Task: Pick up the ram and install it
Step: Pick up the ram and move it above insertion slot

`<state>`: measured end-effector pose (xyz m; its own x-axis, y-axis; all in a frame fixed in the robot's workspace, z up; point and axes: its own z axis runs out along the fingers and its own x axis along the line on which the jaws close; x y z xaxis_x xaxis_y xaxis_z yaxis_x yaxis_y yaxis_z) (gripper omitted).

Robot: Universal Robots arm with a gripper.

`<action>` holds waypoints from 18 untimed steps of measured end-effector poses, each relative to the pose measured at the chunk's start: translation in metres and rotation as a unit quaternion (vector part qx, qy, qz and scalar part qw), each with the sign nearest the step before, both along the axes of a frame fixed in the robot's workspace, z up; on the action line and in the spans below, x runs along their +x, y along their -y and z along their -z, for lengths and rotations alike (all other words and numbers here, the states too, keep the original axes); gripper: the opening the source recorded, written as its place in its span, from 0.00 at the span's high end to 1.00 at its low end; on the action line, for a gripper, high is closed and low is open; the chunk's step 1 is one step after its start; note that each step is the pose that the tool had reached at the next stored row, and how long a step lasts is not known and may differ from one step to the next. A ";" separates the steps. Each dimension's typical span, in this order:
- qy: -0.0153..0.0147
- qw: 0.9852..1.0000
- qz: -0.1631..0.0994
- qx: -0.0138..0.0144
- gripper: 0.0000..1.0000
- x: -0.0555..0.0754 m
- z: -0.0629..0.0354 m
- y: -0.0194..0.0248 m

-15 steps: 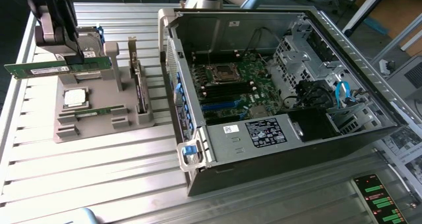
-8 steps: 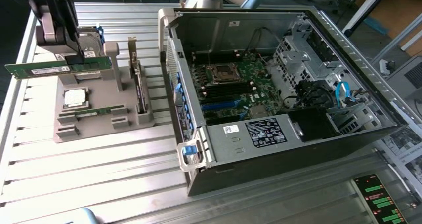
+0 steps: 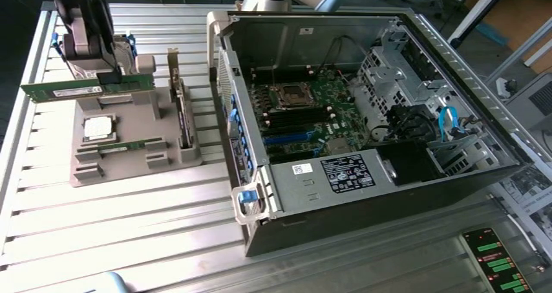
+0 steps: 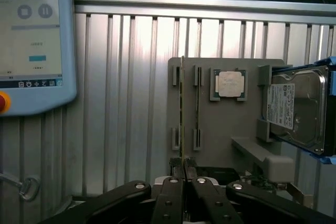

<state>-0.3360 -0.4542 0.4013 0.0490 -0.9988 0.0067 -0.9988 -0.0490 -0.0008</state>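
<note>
Clamping down on the ram (image 3: 61, 91), the gripper (image 3: 103, 79) is holding the green stick by its long edge, level over the gray holder (image 3: 129, 170) and well to the exterior view's left of the open computer case (image 3: 362, 196). Seen from the wrist, the fingers (image 4: 172, 198) are pinching the stick edge-on, while a processor chip (image 4: 229, 83) is sitting in the holder and a hard drive (image 4: 296, 108) is resting at its edge

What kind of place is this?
Probably a robot lab or workshop: an open computer case and a grey holder of computer parts sit on a slatted metal table, with a robot control tablet nearby.
</note>
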 end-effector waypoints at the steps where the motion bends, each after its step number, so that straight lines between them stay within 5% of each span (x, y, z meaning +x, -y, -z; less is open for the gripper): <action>1: 0.000 1.000 0.000 0.000 0.88 0.002 0.0000 0.0001; 18: -0.001 1.000 0.000 0.000 0.88 0.034 0.0000 0.0020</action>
<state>-0.3016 -0.4562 0.4014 0.0490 -0.9988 0.0066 -0.9988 -0.0490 0.0009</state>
